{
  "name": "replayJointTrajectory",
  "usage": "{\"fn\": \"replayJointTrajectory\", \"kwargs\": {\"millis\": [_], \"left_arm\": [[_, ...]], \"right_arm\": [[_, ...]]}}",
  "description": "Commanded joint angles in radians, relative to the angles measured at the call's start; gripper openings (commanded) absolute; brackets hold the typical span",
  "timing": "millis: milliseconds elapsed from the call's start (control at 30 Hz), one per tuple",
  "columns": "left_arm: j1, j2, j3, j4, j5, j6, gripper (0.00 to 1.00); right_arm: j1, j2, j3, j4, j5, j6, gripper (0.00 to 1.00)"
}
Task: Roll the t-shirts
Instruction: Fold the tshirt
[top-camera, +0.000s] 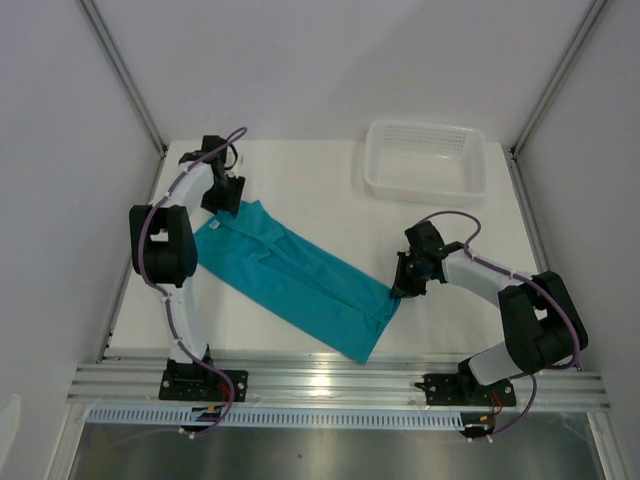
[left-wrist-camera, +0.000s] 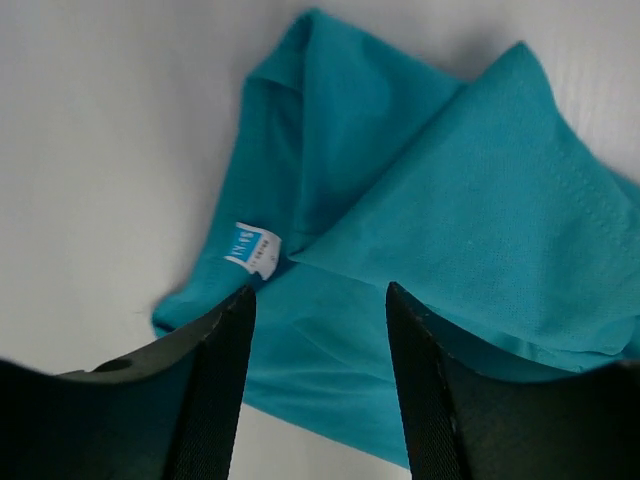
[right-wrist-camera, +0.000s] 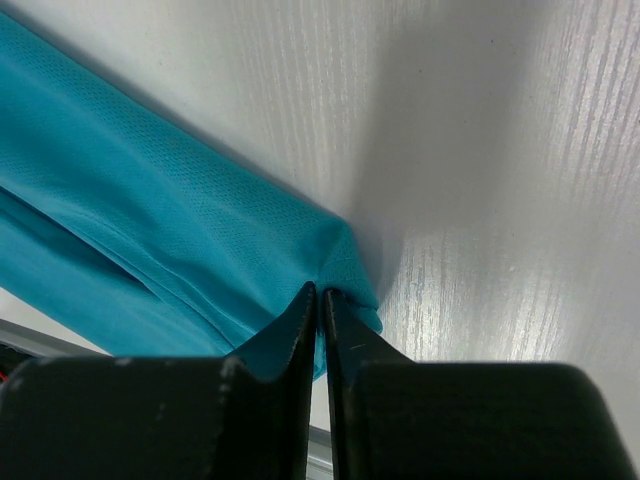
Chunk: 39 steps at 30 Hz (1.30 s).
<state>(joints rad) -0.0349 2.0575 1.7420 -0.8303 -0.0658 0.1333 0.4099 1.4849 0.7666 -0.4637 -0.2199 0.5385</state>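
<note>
The teal t-shirt (top-camera: 300, 275) lies folded into a long strip, running diagonally from the far left toward the near right of the white table (top-camera: 300, 170). My left gripper (top-camera: 222, 203) hovers over its far-left end. In the left wrist view this gripper (left-wrist-camera: 320, 290) is open, with only the t-shirt (left-wrist-camera: 420, 200) and its white neck label (left-wrist-camera: 252, 248) below the gap. My right gripper (top-camera: 398, 292) sits at the strip's near-right corner. In the right wrist view it (right-wrist-camera: 320, 291) is shut on a bunched corner of the t-shirt (right-wrist-camera: 150, 220).
A white plastic basket (top-camera: 425, 158) stands at the far right of the table. An aluminium rail (top-camera: 340, 382) with both arm bases runs along the near edge. White walls and slanted frame posts (top-camera: 125, 80) close in the sides.
</note>
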Motion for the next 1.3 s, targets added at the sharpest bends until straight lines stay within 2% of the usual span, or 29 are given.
{"fn": "replayJointTrajectory", "kwargs": {"millis": [0,200,367,500,767,867,900,1067,1200,1267], "left_arm": [[-0.003,-0.005,-0.039,0.032,0.072,-0.032,0.58],[-0.011,-0.034,-0.078,0.149,0.09,0.038,0.46],[-0.01,0.027,-0.041,0.117,0.103,0.049,0.45],[-0.007,0.113,0.045,0.047,0.113,0.045,0.44],[0.003,0.113,0.047,0.036,0.123,0.06,0.42],[0.007,0.115,0.056,0.03,0.127,0.058,0.36],[0.009,0.119,0.059,0.023,0.126,0.057,0.3],[0.01,0.135,0.094,-0.036,0.123,0.055,0.22],[0.01,0.158,0.136,-0.087,0.113,0.055,0.02],[0.01,0.155,0.134,-0.099,0.118,0.058,0.01]], "right_arm": [[-0.003,0.009,-0.006,0.036,-0.013,0.003,0.09],[-0.003,0.017,-0.012,0.039,-0.01,0.002,0.09],[-0.002,0.028,-0.004,0.039,-0.012,0.0,0.09],[-0.002,0.038,0.007,0.034,-0.013,-0.006,0.08],[-0.002,0.035,0.002,0.034,-0.007,-0.005,0.08],[-0.003,0.04,0.008,0.031,-0.007,-0.009,0.07],[-0.003,0.041,0.01,0.03,-0.006,-0.012,0.07],[-0.003,0.032,0.019,0.02,0.005,-0.014,0.07],[-0.003,0.028,0.02,0.019,0.011,-0.014,0.07],[-0.003,0.026,0.02,0.019,0.011,-0.015,0.07]]}}
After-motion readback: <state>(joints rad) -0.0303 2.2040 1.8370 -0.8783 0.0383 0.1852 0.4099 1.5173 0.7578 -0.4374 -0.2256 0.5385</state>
